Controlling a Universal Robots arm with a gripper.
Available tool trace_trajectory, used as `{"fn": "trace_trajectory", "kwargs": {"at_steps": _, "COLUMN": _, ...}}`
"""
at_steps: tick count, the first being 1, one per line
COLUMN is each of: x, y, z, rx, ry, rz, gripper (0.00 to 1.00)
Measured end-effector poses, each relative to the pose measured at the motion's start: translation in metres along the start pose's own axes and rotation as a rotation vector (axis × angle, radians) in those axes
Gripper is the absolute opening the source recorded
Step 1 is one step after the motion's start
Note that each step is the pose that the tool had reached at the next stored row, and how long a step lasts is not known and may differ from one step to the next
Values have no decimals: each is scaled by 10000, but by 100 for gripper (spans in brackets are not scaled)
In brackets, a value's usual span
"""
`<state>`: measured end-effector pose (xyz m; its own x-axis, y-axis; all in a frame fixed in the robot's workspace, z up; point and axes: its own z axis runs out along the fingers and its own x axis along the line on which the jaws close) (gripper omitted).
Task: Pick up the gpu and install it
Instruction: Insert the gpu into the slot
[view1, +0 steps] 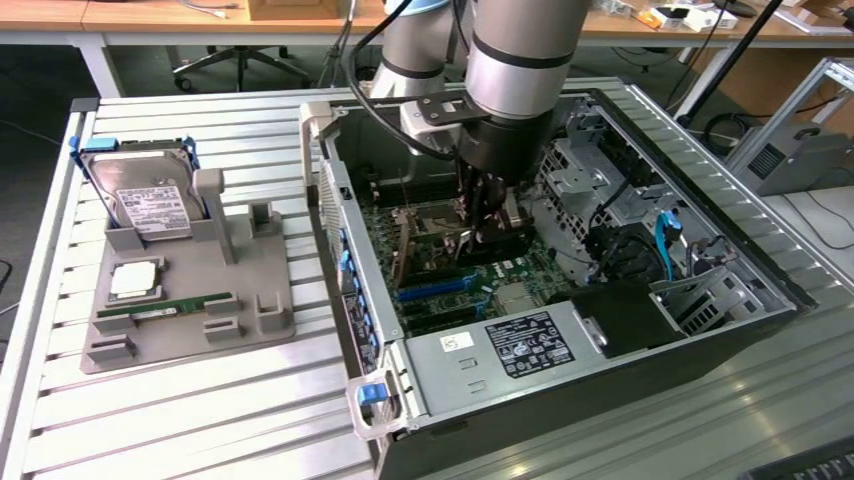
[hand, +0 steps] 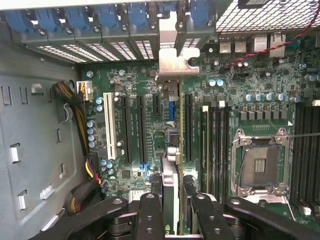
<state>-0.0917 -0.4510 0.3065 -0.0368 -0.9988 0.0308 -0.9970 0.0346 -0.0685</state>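
gpu (hand: 171, 165) stands edge-on over the motherboard (hand: 135, 90), clamped by the hand (hand: 171, 212); its faces are hidden.

gpu (hand: 170, 185) edge-on over motherboard (hand: 130, 90) inside case (view1: 747, 300), tray (view1: 174, 300) at exterior view's left

Silver-and-black arm (view1: 514, 60), black end effector (hand: 175, 207)

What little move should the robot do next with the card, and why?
Probably ease the gpu straight down. It hangs edge-on in the jaws above the motherboard, its silver bracket near the rear openings, and seems not yet seated in a slot.
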Motion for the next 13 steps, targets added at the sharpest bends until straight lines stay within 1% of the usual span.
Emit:
{"fn": "trace_trajectory", "kwargs": {"at_steps": 7, "x": 0, "y": 22, "z": 27, "rx": 2, "ry": 46, "rz": -4, "gripper": 27}}
{"fn": "trace_trajectory", "kwargs": {"at_steps": 10, "x": 1, "y": 41, "z": 36, "rx": 3, "ry": 80, "rz": -8, "gripper": 27}}
{"fn": "trace_trajectory", "kwargs": {"at_steps": 13, "x": 1, "y": 55, "z": 48, "rx": 4, "ry": 94, "rz": -10, "gripper": 27}}
